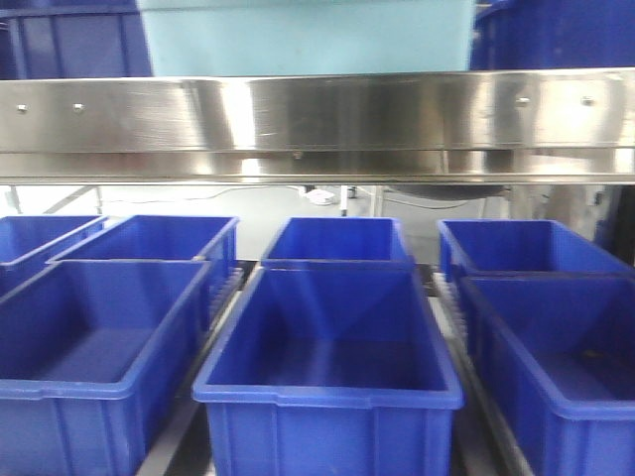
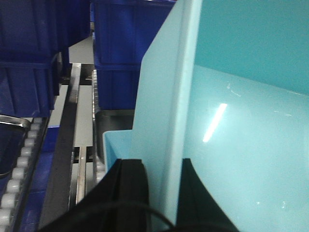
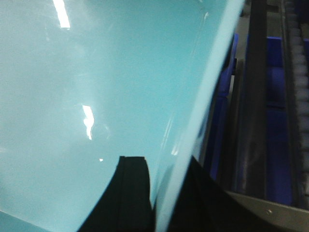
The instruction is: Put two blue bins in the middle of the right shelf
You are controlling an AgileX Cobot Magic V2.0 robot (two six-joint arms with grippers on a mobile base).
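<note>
Holding: both arms grip one pale aqua bin (image 1: 308, 35), seen at the top centre of the front view, above the steel front rail (image 1: 317, 114) and between darker bins in the upper corners.
Left gripper (image 2: 161, 174): narrowed to a slim gap astride the bin's side wall at the bottom of its wrist view, one black finger (image 2: 129, 188) outside and one inside, apparently pinching it.
Right gripper (image 3: 161, 169): the same, closed down around the wall near the rim at the bottom centre of its view, with nothing else in it.
Seating: the rail hides the bin's base, so I cannot tell whether it rests on the tier or hangs just above it.
Second bin: a pale edge shows at lower left of the left wrist view; whether it is a nested tub cannot be told.
Below the rail: royal-blue ribbed bins (image 1: 327, 347) fill the lower frame, and rollers (image 2: 21, 164) run along the lower left of the left wrist view.
Handling, as a judgement: an empty tub should be light, but its walls look thin, glossy and smooth, so they may flex and slip in a pinch.
Best hold: opposite walls right under the thickened rim, where the plastic is stiffest, both sides kept level.
Risk: uneven release could tip it against its neighbours.
</note>
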